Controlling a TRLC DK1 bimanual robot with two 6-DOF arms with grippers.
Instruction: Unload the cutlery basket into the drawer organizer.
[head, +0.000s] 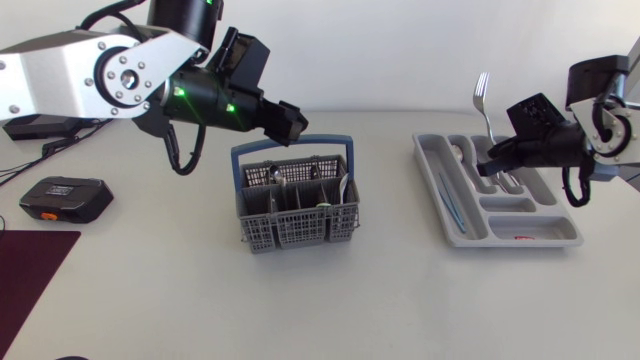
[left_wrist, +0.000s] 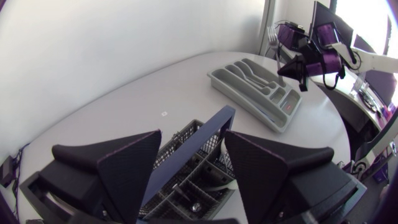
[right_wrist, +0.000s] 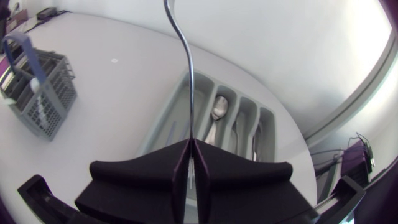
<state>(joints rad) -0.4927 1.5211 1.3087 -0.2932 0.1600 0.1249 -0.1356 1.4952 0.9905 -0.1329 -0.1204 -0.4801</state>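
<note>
The grey cutlery basket (head: 300, 228) with a blue handle (head: 292, 146) stands mid-table and holds several pieces, among them a spoon (head: 278, 176). My left gripper (head: 290, 122) hovers just over that handle. In the left wrist view the gripper (left_wrist: 193, 168) is open, the blue handle (left_wrist: 208, 134) running between its fingers without contact. At the right, my right gripper (head: 497, 150) is shut on a fork (head: 481, 90), tines up, above the grey drawer organizer (head: 430, 185). The right wrist view shows the fork (right_wrist: 186, 62) pinched in the gripper (right_wrist: 191, 163) over the organizer (right_wrist: 163, 118), which holds a spoon (right_wrist: 217, 111).
A black device with orange trim (head: 65, 198) lies at the table's left. A dark maroon mat (head: 30, 270) covers the front left corner. Cables trail behind the left arm.
</note>
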